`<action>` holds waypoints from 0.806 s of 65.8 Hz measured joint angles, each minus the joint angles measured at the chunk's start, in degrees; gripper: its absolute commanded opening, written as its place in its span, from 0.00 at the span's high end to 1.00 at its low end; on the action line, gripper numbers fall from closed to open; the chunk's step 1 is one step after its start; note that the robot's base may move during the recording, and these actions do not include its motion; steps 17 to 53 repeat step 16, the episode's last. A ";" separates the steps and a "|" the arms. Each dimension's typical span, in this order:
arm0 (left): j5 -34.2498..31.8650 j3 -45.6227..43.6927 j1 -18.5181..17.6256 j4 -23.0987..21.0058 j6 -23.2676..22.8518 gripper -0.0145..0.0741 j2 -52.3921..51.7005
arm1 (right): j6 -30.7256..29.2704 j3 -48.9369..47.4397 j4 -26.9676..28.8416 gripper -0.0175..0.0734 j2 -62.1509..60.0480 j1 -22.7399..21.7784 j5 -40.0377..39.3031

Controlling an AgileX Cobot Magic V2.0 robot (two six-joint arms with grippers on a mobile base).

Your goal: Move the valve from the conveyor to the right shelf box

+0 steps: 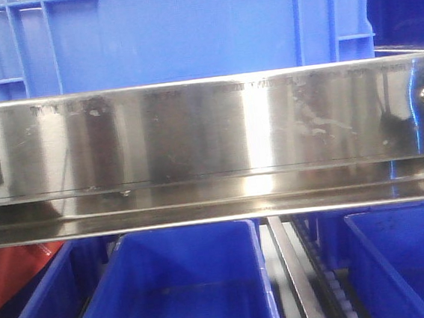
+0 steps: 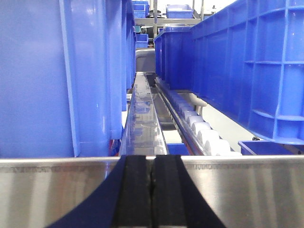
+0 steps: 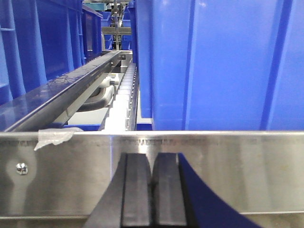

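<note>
I see both grippers pressed together and holding nothing — left gripper (image 2: 151,190), right gripper (image 3: 152,190) — each facing a steel rail (image 1: 211,148). Blue bins (image 1: 177,27) stand above and below it, white rollers (image 2: 206,135) run alongside. I cannot find the valve in any view.

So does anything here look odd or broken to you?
Only small things. A crumpled scrap of clear tape hangs off the steel rail's top edge in the right wrist view, looking like a leftover. The steel panel in the front view is scuffed. No spill or damage shows.
</note>
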 measured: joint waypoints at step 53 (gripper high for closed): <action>0.00 0.00 0.00 0.00 0.00 0.96 0.00 | 0.00 0.00 0.00 0.99 0.00 0.00 0.00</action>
